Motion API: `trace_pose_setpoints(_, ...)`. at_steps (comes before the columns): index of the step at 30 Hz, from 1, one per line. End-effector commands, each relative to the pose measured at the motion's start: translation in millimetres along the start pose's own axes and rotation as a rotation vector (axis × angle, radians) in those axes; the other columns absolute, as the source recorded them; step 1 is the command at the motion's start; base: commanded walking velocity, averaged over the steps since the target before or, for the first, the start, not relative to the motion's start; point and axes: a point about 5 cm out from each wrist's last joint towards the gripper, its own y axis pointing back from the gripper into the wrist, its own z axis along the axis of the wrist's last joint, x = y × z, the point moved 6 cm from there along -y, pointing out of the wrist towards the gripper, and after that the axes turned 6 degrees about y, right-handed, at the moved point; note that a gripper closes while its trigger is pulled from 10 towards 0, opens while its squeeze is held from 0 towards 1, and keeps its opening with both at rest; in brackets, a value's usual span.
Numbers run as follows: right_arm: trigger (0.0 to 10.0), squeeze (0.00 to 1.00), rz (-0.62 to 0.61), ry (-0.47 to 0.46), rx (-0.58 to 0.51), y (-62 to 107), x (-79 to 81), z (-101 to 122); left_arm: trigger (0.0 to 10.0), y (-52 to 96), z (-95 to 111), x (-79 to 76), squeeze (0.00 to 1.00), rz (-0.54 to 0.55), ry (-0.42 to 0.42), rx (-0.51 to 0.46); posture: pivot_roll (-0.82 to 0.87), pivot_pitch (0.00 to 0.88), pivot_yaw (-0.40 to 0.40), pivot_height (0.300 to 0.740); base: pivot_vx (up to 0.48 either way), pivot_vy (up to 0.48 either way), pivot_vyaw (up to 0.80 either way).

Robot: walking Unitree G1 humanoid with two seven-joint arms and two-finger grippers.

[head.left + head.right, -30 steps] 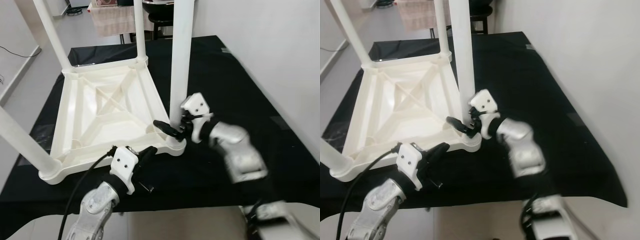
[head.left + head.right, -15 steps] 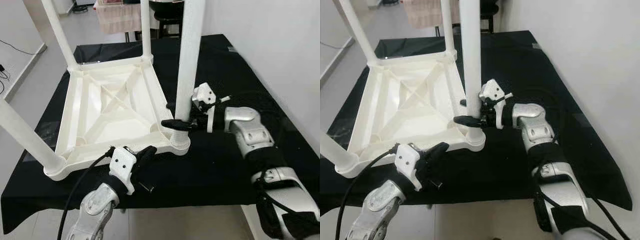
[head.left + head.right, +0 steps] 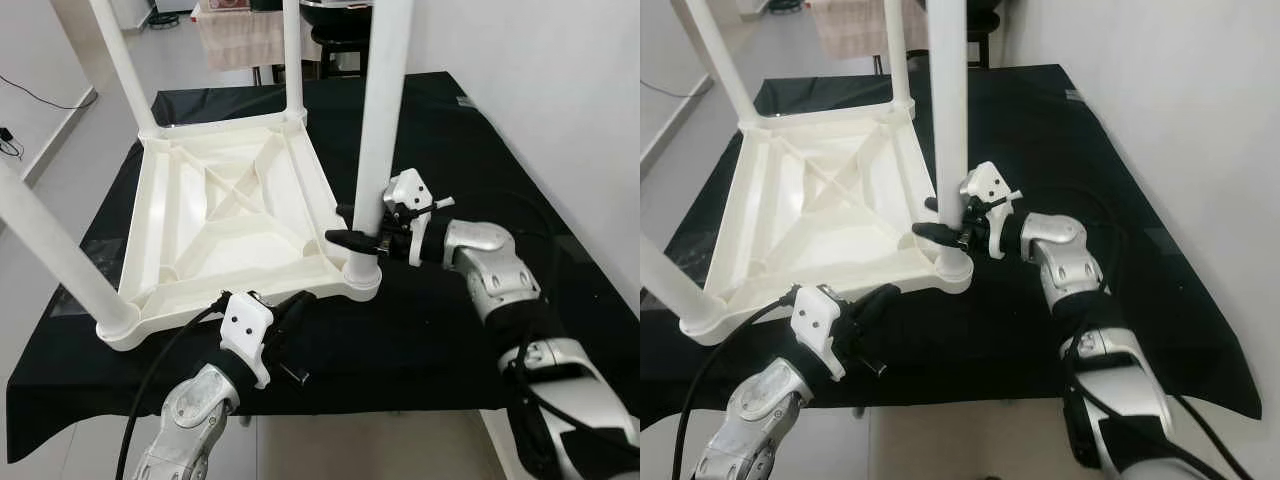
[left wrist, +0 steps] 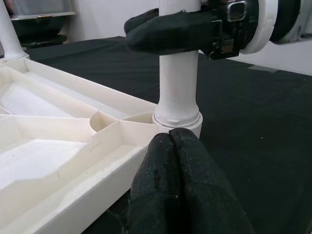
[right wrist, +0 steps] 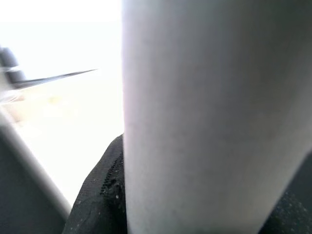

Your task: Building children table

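White table leg (image 3: 378, 150) gripped by right tool (image 3: 362, 228), left tool (image 3: 290, 308) closed nearby

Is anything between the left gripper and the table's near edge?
Nothing visible. The left gripper, fingers shut, sits right at the near rim of the upturned table top, by the corner whose leg the right gripper clamps.

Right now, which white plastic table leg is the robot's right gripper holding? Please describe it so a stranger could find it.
On the black cloth-covered surface lies an upside-down white plastic children's table, legs pointing up. Find its corner nearest the robot's right arm; the round white leg stands in that socket. Unlike the other legs, it has the right gripper clamped around its lower part.
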Motion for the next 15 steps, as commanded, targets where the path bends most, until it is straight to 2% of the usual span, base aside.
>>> trace_pose_setpoints(1,0.0,0.0,-0.21,0.014,0.157,9.3,-13.8,-30.8,10.0,1.9,-5.3,3.0,0.0,0.004,0.013,0.025,0.02,0.132,-0.001,0.74,0.0,0.0,0.0)
trace_pose_setpoints(2,0.0,0.0,-0.21,0.014,0.157,9.3,-13.8,-30.8,10.0,1.9,-5.3,3.0,0.0,0.004,0.013,0.025,0.02,0.132,-0.001,0.74,0.0,0.0,0.0)
trace_pose_setpoints(3,0.0,0.0,-0.391,-0.159,0.124,11.8,32.7,-32.0,10.0,1.9,-3.9,5.2,0.0,0.001,0.011,0.026,0.01,0.136,0.016,0.74,0.0,0.0,0.0)
trace_pose_setpoints(4,0.0,0.0,-0.391,-0.159,0.124,11.8,32.7,-32.0,10.0,1.9,-3.9,5.2,0.0,0.001,0.011,0.026,0.01,0.136,0.016,0.74,0.0,0.0,0.0)
trace_pose_setpoints(5,0.0,0.0,-0.394,-0.183,0.097,12.6,50.9,-27.3,10.0,1.9,-3.7,5.9,0.0,0.001,0.011,0.027,0.01,0.136,0.016,0.74,0.0,0.0,0.0)
trace_pose_setpoints(6,0.0,0.0,-0.394,-0.183,0.097,12.6,50.9,-27.3,10.0,1.9,-3.7,5.9,0.0,0.001,0.011,0.027,0.01,0.136,0.016,0.74,0.0,0.0,0.0)
trace_pose_setpoints(7,0.0,0.0,-0.379,-0.186,0.078,12.0,61.9,-23.6,10.0,1.8,-3.6,6.2,0.0,0.0,0.011,0.027,0.01,0.136,0.016,0.74,0.0,0.0,0.0)
trace_pose_setpoints(10,0.0,0.0,-0.364,-0.091,0.115,2.8,33.5,-26.6,10.0,0.4,-3.6,6.3,0.0,-0.005,0.007,0.029,0.01,0.124,0.005,0.74,0.0,0.0,0.0)
trace_pose_setpoints(12,0.0,0.0,-0.362,-0.08,0.128,1.2,27.7,-27.9,10.0,0.0,-3.5,6.1,0.0,-0.006,0.007,0.029,0.01,0.124,0.005,0.74,0.0,0.0,0.0)
trace_pose_setpoints(13,10.0,0.0,-0.343,-0.069,0.132,-1.6,24.6,-26.5,10.0,-0.5,-3.0,6.1,0.0,-0.002,0.001,0.027,0.01,0.123,0.005,0.74,0.0,0.0,0.0)
trace_pose_setpoints(14,10.0,0.68,-0.307,-0.07,0.105,-5.1,22.1,-18.9,10.0,-0.8,-2.7,6.0,0.0,0.0,-0.002,0.026,0.01,0.123,0.003,0.74,0.0,0.0,0.0)
trace_pose_setpoints(15,10.0,0.68,-0.307,-0.07,0.105,-5.1,22.1,-18.9,10.0,-0.8,-2.7,6.0,0.0,0.0,-0.002,0.026,0.01,0.123,0.003,0.74,0.0,0.0,0.0)
